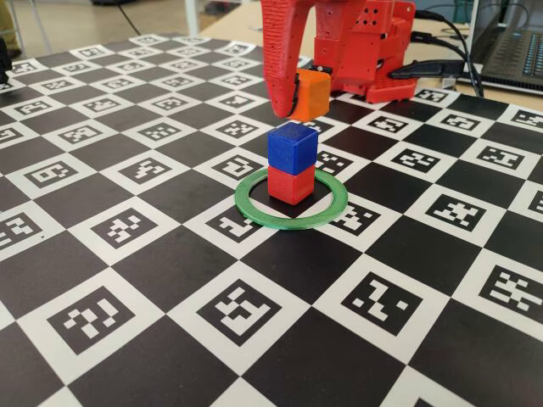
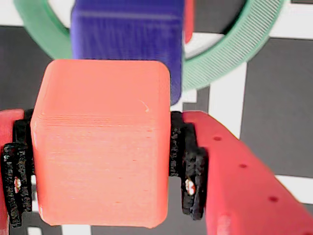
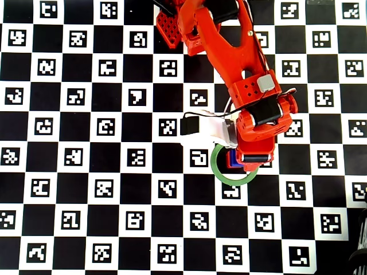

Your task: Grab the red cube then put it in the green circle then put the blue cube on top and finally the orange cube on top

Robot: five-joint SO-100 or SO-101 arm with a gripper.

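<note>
Orange cube (image 2: 100, 147) fills the wrist view, clamped between black-padded fingers (image 2: 190, 166) of the red gripper (image 2: 100, 161) — jaws spread just one cube wide, pressing its two sides; beyond it that view shows the blue cube (image 2: 127, 34) and an arc of the green circle (image 2: 230, 46). Only the fixed view shows the heights: orange cube (image 1: 310, 93) held in the air, behind and slightly above the blue cube (image 1: 292, 149), apart from it; blue sits on the red cube (image 1: 291, 185), inside the green circle (image 1: 254, 208) on the checkered marker board (image 1: 127, 280). Overhead, the arm (image 3: 241, 74) hides the stack — only a blue edge (image 3: 231, 160) and part of the ring (image 3: 221, 170) show.
</note>
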